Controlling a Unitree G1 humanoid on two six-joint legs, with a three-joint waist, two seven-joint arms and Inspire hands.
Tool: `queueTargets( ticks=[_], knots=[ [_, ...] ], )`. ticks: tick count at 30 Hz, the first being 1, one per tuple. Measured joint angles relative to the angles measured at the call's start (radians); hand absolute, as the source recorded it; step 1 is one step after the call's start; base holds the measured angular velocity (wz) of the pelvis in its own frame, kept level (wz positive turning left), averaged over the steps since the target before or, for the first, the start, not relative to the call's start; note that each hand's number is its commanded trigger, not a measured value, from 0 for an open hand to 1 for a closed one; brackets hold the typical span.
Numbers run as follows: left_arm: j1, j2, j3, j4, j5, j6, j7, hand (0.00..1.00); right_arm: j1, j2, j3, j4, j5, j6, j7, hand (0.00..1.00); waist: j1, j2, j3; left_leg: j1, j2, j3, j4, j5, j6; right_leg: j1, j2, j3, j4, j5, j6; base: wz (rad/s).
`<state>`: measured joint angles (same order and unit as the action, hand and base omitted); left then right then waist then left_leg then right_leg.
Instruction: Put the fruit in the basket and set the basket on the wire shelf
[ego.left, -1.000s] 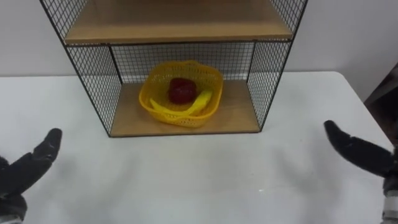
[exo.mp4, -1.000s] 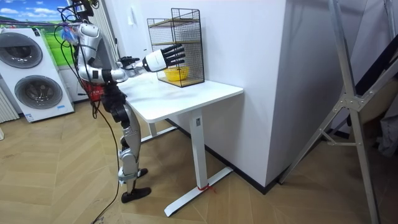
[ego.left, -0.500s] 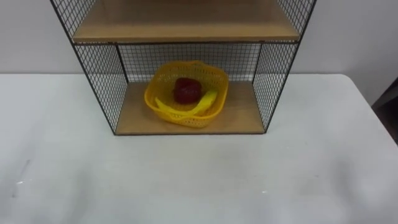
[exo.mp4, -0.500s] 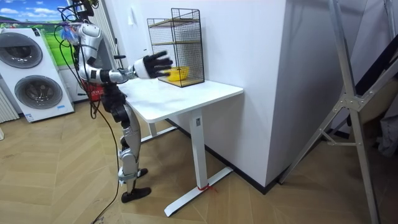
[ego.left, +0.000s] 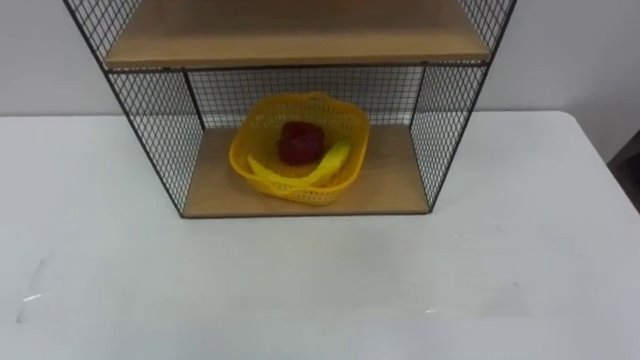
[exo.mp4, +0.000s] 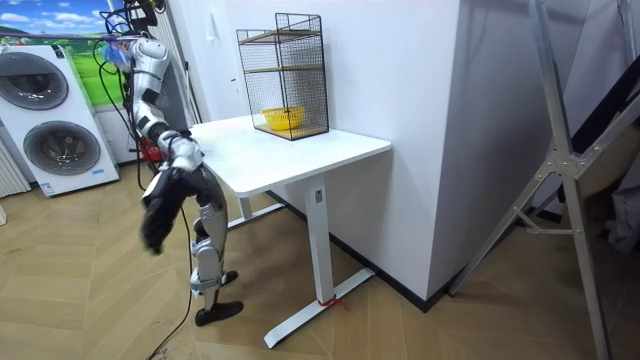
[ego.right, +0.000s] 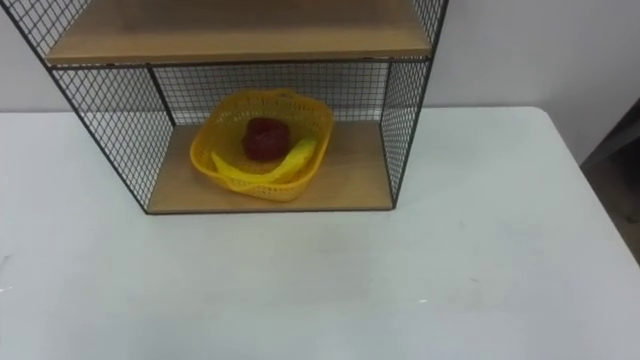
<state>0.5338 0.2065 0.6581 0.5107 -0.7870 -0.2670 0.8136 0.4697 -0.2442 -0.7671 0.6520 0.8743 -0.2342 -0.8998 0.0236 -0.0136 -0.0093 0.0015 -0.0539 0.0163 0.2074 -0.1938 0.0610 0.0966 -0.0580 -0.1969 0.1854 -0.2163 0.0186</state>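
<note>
So the yellow basket is sitting on the bottom wooden board of the wire shelf, about centre of the frame and a bit toward the back mesh. Inside it there's a dark red fruit in the middle, with a banana curled along the front right, touching it. The shelf stands at the back of the white desk, up against the wall.

In the room view the robot stands upright at the desk's end on the room view's left, with a washing machine behind it. Its right hand hangs low beside its leg, below the desk top and well away from the shelf. The fingers are one dark smear, so honestly can't tell how far they're spread, or if they've got hold of anything.
</note>
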Motion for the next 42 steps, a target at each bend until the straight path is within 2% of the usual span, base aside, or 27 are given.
queueTargets(
  ticks=[3,6,9,11,13,14,16,19,21,25,29,31,33,35,39,42],
  knots=[
    [-0.002,-0.004,-0.012,0.138,-0.014,0.007,-0.042,0.0,-0.004,0.0,0.001,0.141,0.02,0.013,0.023,0.0,-0.019,0.003,0.0006,0.0,-0.003,0.001,0.008,0.0,0.0,0.0,-0.003,0.006,0.002,-0.007,-0.001,-0.01],
    [-0.006,-0.014,-0.048,0.247,-0.022,0.01,-0.089,0.0,-0.01,0.002,0.025,0.275,0.076,0.017,0.052,0.0,-0.023,0.002,0.0003,-0.006,-0.003,0.002,0.017,-0.002,0.0,-0.008,-0.011,0.007,0.011,-0.013,0.001,0.0],
    [-0.029,-0.025,-0.093,0.367,-0.03,0.032,-0.147,0.0,-0.035,0.017,0.069,0.381,0.098,0.021,0.077,0.0,-0.034,0.0,-0.001,-0.007,-0.004,0.004,0.017,0.0,0.002,-0.011,-0.015,0.007,0.02,-0.013,0.001,0.0],
    [-0.04,-0.034,-0.131,0.445,-0.029,0.052,-0.193,0.0,-0.066,0.025,0.093,0.445,0.107,0.043,0.107,0.0,-0.046,-0.002,-0.0021,-0.006,-0.004,0.004,0.017,0.0,0.002,-0.009,-0.014,0.007,0.02,-0.013,0.002,0.0],
    [-0.063,-0.043,-0.15,0.541,-0.022,0.099,-0.267,0.0,-0.089,0.044,0.1,0.517,0.12,0.083,0.163,0.0,-0.041,-0.005,-0.0044,0.006,-0.004,0.008,0.014,0.0,0.003,-0.002,-0.013,0.018,0.021,-0.012,0.002,-0.09],
    [-0.064,-0.046,-0.151,0.57,-0.012,0.111,-0.288,0.0,-0.097,0.047,0.105,0.535,0.119,0.092,0.176,0.0,-0.039,-0.006,-0.0044,0.01,-0.003,0.01,0.014,0.0,0.002,0.003,-0.011,0.021,0.019,-0.012,0.002,-0.13],
    [-0.066,-0.064,-0.167,0.638,0.071,0.162,-0.37,0.0,-0.12,0.062,0.17,0.595,0.103,0.134,0.241,0.0,-0.042,-0.008,-0.0044,0.028,-0.002,0.014,0.014,-0.004,0.002,0.019,-0.012,0.022,0.017,-0.013,0.002,-0.04],
    [-0.074,-0.084,-0.198,0.652,0.154,0.217,-0.445,0.0,-0.15,0.064,0.246,0.66,0.096,0.183,0.329,0.0,-0.042,-0.011,-0.0043,0.036,-0.006,0.009,0.015,-0.005,0.003,0.03,-0.012,0.017,0.017,-0.016,0.004,0.05],
    [-0.095,-0.103,-0.236,0.653,0.236,0.266,-0.51,0.0,-0.201,0.066,0.326,0.712,0.051,0.227,0.427,0.0,-0.038,-0.012,-0.0035,0.036,-0.006,0.008,0.018,-0.007,-0.001,0.03,-0.012,0.017,0.016,-0.015,0.004,0.0],
    [-0.155,-0.106,-0.288,0.651,0.369,0.331,-0.605,0.0,-0.245,0.074,0.436,0.717,-0.029,0.295,0.592,0.0,-0.02,-0.011,-0.0026,0.045,-0.004,0.007,0.029,-0.01,0.003,0.045,-0.007,0.017,0.015,-0.015,0.004,0.0],
    [-0.178,-0.104,-0.342,0.651,0.422,0.355,-0.654,0.0,-0.268,0.074,0.508,0.708,-0.213,0.329,0.695,0.0,-0.018,-0.011,-0.0023,0.057,-0.003,0.008,0.028,-0.013,0.003,0.061,-0.002,0.017,0.0,-0.013,0.003,0.0],
    [-0.2,-0.104,-0.377,0.651,0.494,0.384,-0.67,0.0,-0.292,0.074,0.57,0.703,-0.377,0.352,0.734,0.0,-0.014,-0.012,-0.0005,0.058,-0.001,0.012,0.025,-0.014,0.002,0.06,-0.001,0.018,-0.001,-0.013,0.003,-0.05],
    [-0.22,-0.102,-0.417,0.651,0.522,0.399,-0.679,0.0,-0.308,0.075,0.614,0.702,-0.488,0.366,0.749,0.0,-0.014,-0.011,0.0004,0.058,0.0,0.012,0.024,-0.014,0.002,0.06,0.0,0.018,-0.002,-0.013,0.003,0.0],
    [-0.239,-0.098,-0.461,0.648,0.521,0.409,-0.692,0.0,-0.324,0.075,0.66,0.702,-0.559,0.369,0.75,0.0,-0.014,-0.009,0.0046,0.058,0.0,0.011,0.024,-0.014,0.001,0.061,0.001,0.017,-0.003,-0.013,0.003,0.0],
    [-0.261,-0.09,-0.55,0.648,0.526,0.419,-0.7,0.0,-0.35,0.075,0.755,0.698,-0.688,0.388,0.755,0.0,-0.013,-0.008,0.0068,0.056,0.002,0.012,0.022,-0.016,-0.001,0.063,0.005,0.02,-0.013,-0.012,0.001,0.0],
    [-0.276,-0.078,-0.599,0.648,0.55,0.425,-0.71,0.0,-0.367,0.075,0.802,0.699,-0.77,0.398,0.785,0.0,-0.013,-0.005,0.018,0.053,0.004,0.012,0.022,-0.017,-0.002,0.06,0.008,0.022,-0.015,-0.011,0.0,0.0]
  ],
)
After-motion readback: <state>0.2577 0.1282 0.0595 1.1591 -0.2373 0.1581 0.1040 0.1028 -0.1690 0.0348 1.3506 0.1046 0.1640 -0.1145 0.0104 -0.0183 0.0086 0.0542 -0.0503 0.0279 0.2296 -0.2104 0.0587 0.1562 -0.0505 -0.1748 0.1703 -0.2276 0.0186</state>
